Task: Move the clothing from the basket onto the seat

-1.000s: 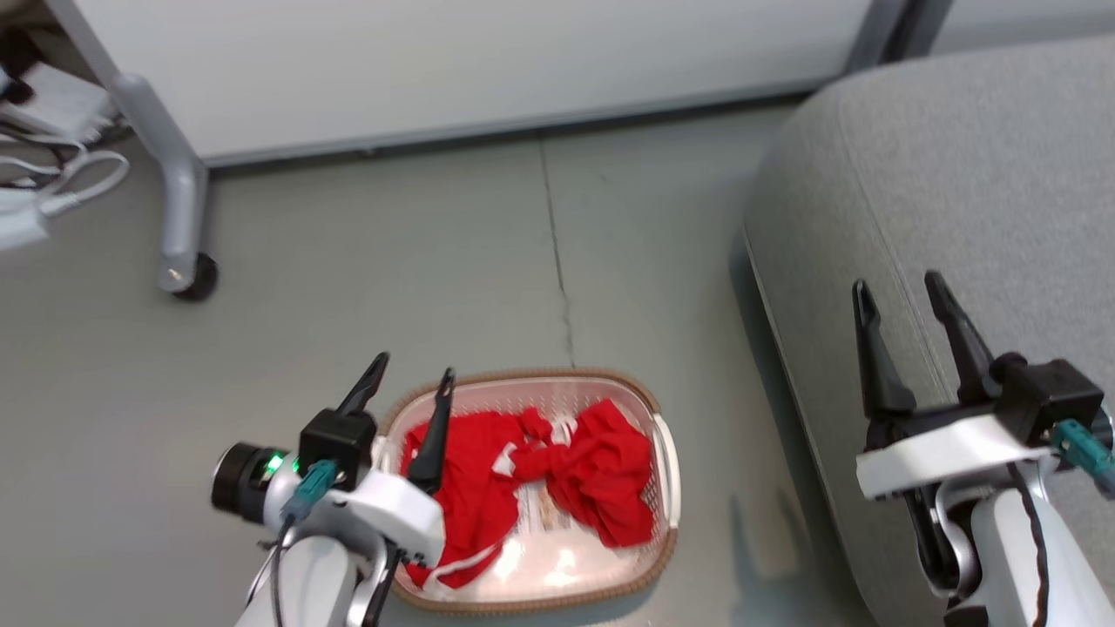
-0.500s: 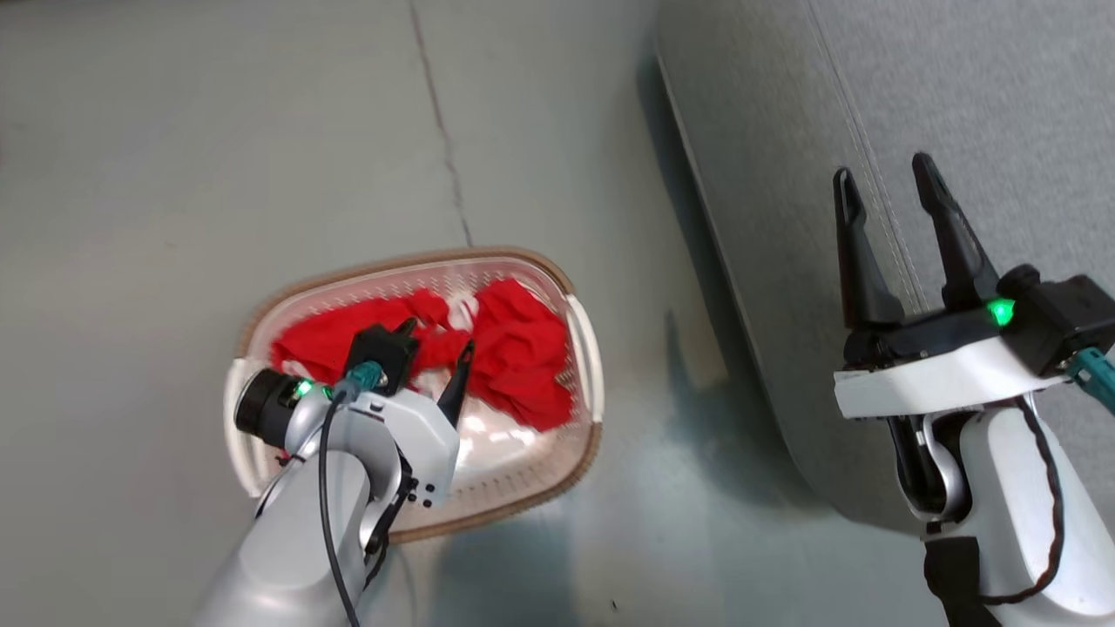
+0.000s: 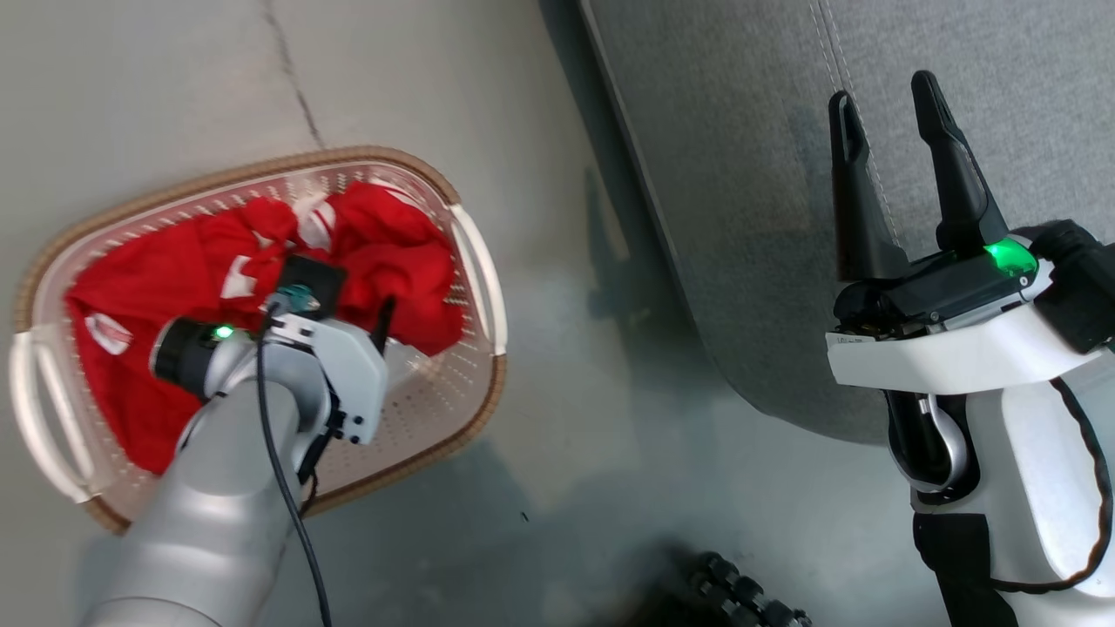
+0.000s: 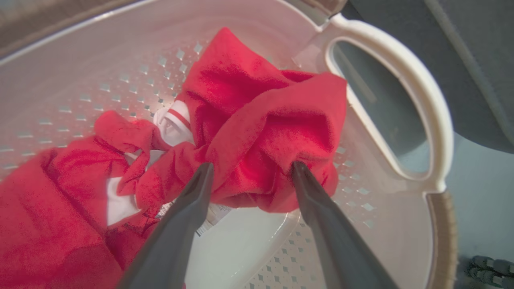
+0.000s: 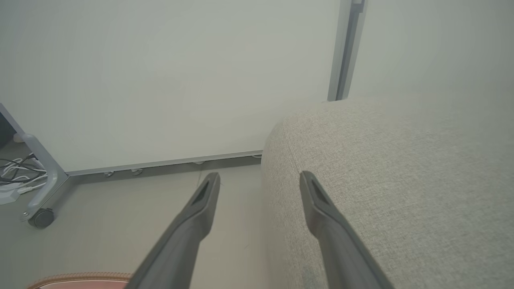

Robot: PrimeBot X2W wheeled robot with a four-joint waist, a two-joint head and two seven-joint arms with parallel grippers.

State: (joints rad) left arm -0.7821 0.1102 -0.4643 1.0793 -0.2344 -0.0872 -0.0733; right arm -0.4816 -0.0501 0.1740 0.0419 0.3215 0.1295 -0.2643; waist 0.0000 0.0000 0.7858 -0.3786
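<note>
Left fingers [image 4: 176, 233] released, astride red clothing [image 4: 257, 100] fold inside basket [image 4: 401, 68], right fingers [image 5: 333, 233] released, empty, above seat [image 5: 401, 180] edge.

Looked more like a robot lab than anyone's home, tbh. There was a bare grey floor [image 3: 157, 78] with a seam, a plain white partition panel [image 5: 160, 80] on a caster [image 5: 39, 218], loose cables [image 5: 16, 170] behind it, plus one grey sofa cushion [image 5: 381, 180].
</note>
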